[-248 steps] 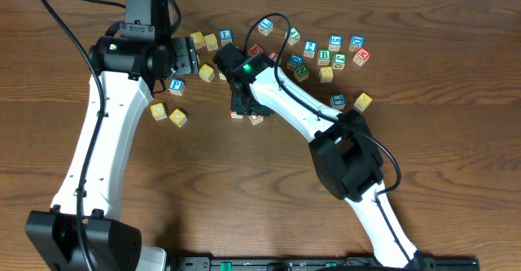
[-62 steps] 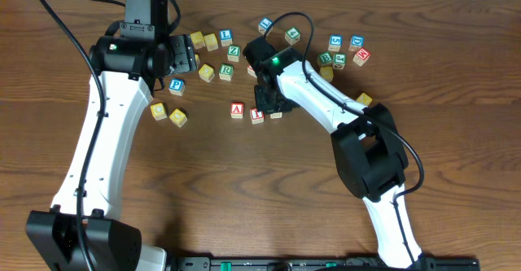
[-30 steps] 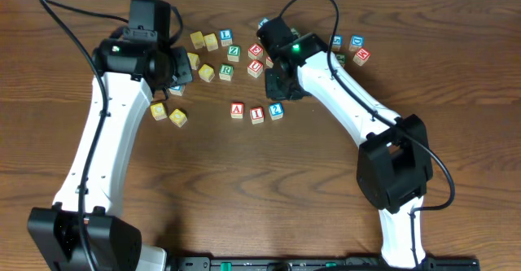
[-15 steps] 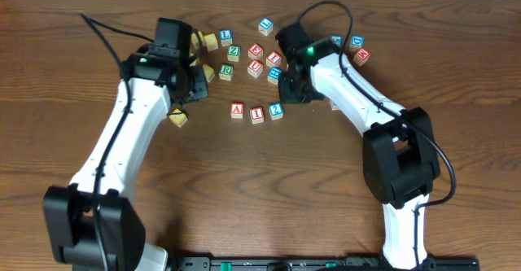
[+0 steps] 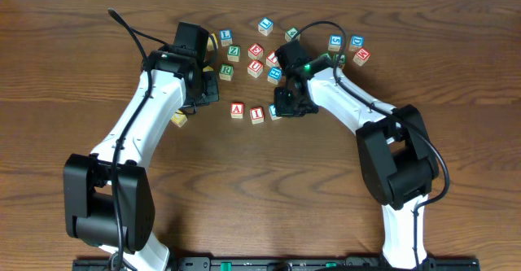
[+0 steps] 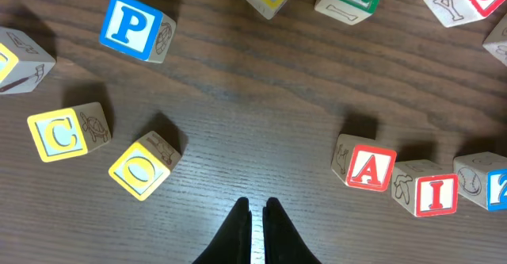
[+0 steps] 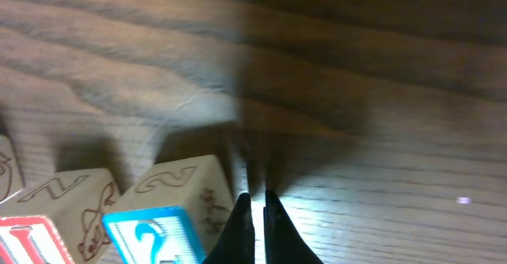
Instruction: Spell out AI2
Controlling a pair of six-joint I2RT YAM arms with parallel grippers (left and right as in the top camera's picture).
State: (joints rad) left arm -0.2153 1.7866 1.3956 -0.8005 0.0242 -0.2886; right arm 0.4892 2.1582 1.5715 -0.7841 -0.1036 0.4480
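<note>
Block 2 (image 7: 154, 228) has joined A (image 6: 368, 167) and I (image 6: 432, 193) on their right, so AI2 looks spelled; left gripper (image 6: 253, 207) and right gripper (image 7: 253, 197) are pinched narrow, empty.

a block (image 5: 237, 110), i block (image 5: 257, 113), 2 block (image 5: 274, 112) in a row; loose blocks (image 5: 257, 51) behind

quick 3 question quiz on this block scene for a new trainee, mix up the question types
1. True or false: the A block, I block and 2 block lie in one row, in that order.
2. The letter on the P block is: A red, B blue, C green.
3. Fill in: the left gripper hangs over bare wood with its jaws ____.

Key: 1 true; 2 B; 3 shut.
</note>
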